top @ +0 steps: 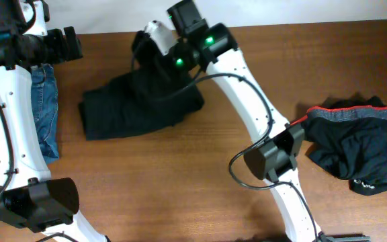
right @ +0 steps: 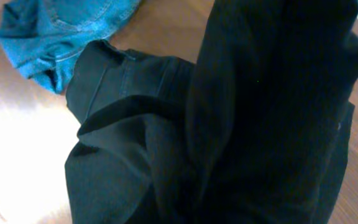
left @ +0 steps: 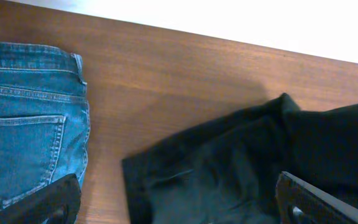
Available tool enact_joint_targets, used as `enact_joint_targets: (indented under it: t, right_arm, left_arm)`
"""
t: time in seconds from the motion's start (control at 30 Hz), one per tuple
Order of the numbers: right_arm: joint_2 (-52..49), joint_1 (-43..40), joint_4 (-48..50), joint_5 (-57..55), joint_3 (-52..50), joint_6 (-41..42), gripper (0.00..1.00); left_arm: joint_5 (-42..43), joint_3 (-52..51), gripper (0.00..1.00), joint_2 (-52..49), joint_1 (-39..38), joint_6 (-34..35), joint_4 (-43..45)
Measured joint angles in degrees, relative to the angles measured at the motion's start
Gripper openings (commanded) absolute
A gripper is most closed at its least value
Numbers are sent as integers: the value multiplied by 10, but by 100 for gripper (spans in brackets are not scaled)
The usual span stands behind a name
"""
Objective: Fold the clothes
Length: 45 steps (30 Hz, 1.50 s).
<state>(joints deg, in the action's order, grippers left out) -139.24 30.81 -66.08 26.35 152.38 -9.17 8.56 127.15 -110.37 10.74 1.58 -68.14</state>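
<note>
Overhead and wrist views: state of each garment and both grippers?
black trousers: partly folded at the centre of the table, one end lifted
right gripper: fingers shut on the black trousers
left gripper: fingers wide open, empty, above the gap between jeans and black trousers
jeans: folded flat, back pocket up, far left
grey-waistband garment: crumpled, unfolded, far right

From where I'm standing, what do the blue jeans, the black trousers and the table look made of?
Blue jeans: denim, probably cotton; matte, faded blue weave with stitched seams and pocket.
Black trousers: soft, matte cloth that falls in loose folds; the fibre cannot be told.
Table: wood or wood-look laminate; brown grain with a slight sheen.
</note>
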Motion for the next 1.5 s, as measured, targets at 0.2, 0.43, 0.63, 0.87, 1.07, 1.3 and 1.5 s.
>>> enact_joint_targets:
  t: [0.2, 0.43, 0.63, 0.87, 1.07, 1.3, 1.5]
  right_arm:
    - [-9, 29, 10, -4, 0, 4, 4]
    - [-11, 9, 10, -4, 0, 26, 4]
    - [-11, -82, -30, -4, 17, 55, 4]
    - [-11, -215, -115, -13, 22, 62, 4]
    - [-11, -267, -163, -69, 22, 64, 4]
    - [-13, -308, -160, -142, -58, 75, 4]
    - [-16, -338, -140, -165, -151, 93, 99]
  left_arm:
    - [0, 0, 100, 0, 0, 0, 0]
    - [0, 0, 100, 0, 0, 0, -5]
    - [10, -5, 100, 0, -9, 0, -41]
    - [17, -104, 100, 0, -101, 0, -22]
    - [20, -172, 100, 0, -142, 0, 17]
    - [13, -179, 100, 0, -142, 0, 19]
    - [-2, -179, 100, 0, -142, 0, 20]
